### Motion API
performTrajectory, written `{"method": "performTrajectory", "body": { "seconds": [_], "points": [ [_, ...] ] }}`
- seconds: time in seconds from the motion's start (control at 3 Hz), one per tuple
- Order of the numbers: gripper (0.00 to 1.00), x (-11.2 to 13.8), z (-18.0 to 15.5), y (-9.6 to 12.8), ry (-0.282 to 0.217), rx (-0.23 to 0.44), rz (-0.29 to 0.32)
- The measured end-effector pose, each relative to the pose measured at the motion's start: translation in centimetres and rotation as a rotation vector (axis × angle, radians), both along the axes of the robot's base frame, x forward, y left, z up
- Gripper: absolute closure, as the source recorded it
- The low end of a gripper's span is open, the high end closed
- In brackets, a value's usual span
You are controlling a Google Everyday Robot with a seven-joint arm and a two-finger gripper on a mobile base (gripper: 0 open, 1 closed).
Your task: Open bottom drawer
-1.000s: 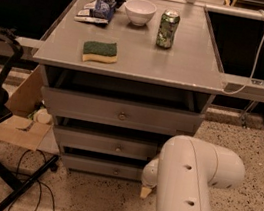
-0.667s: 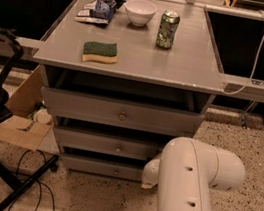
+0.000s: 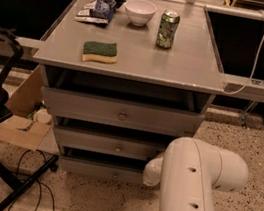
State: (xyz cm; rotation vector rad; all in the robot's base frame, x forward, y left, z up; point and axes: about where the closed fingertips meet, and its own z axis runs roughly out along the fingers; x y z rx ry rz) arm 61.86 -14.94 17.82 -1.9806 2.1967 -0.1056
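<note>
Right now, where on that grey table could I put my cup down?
The tabletop is bare at its front right, from the sponge across to the right edge, in front of the can. The back row is crowded: snack bag, bowl, can. The gripper is mostly hidden, behind the white arm by the bottom drawer.

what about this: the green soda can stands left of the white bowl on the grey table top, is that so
No: the camera view shows the green soda can right of the white bowl on the grey table top. The gripper is low by the grey bottom drawer, mostly hidden behind the white arm.
</note>
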Motion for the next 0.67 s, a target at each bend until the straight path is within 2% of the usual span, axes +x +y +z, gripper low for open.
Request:
{"method": "performTrajectory", "body": {
  "seconds": [0.33,0.67],
  "points": [
    [1.00,0.00,0.64,0.00,0.000,0.000,0.000],
    [1.00,0.00,1.16,0.00,0.000,0.000,0.000]
  ]
}}
